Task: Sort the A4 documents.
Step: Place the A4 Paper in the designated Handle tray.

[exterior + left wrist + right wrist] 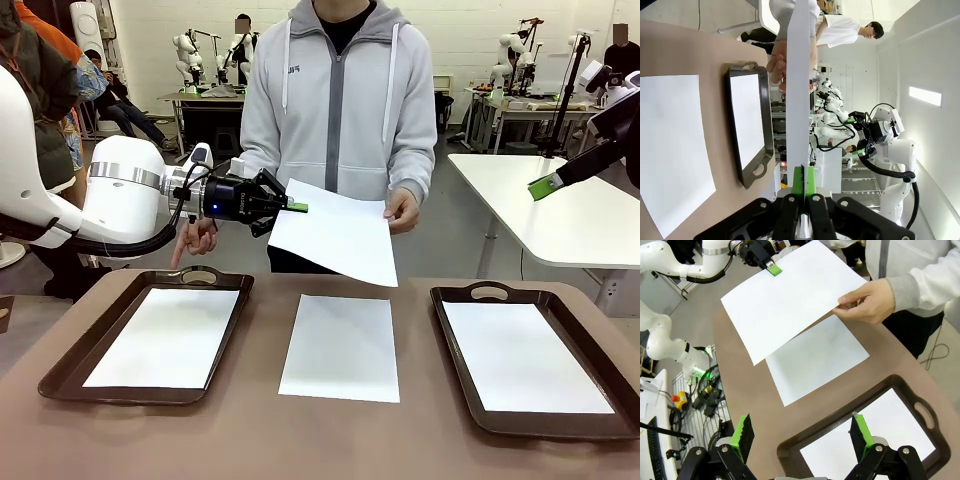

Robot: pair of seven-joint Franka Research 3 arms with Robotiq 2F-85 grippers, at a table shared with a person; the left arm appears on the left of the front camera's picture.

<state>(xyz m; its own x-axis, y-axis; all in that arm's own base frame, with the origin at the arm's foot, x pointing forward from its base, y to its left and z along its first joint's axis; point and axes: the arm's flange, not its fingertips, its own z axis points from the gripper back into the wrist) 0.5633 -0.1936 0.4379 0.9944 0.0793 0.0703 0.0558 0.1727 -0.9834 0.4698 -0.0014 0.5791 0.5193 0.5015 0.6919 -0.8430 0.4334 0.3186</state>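
Note:
A white A4 sheet (335,232) hangs in the air above the table's far middle. My left gripper (296,208) is shut on its left edge, and a person's hand (403,211) pinches its right edge. The left wrist view has this sheet (801,75) edge-on, running up from the shut green pads (804,181). Another sheet (342,346) lies flat on the table's middle. One sheet (167,337) rests in the left tray (60,368) and one (524,356) in the right tray (455,375). My right gripper (804,431) stands open, high above the right tray (790,447).
The person stands at the table's far edge behind the held sheet, the other hand (197,237) hanging near my left arm. A white table (545,200) stands to the back right. Bare brown tabletop (260,440) runs along the near edge between the trays.

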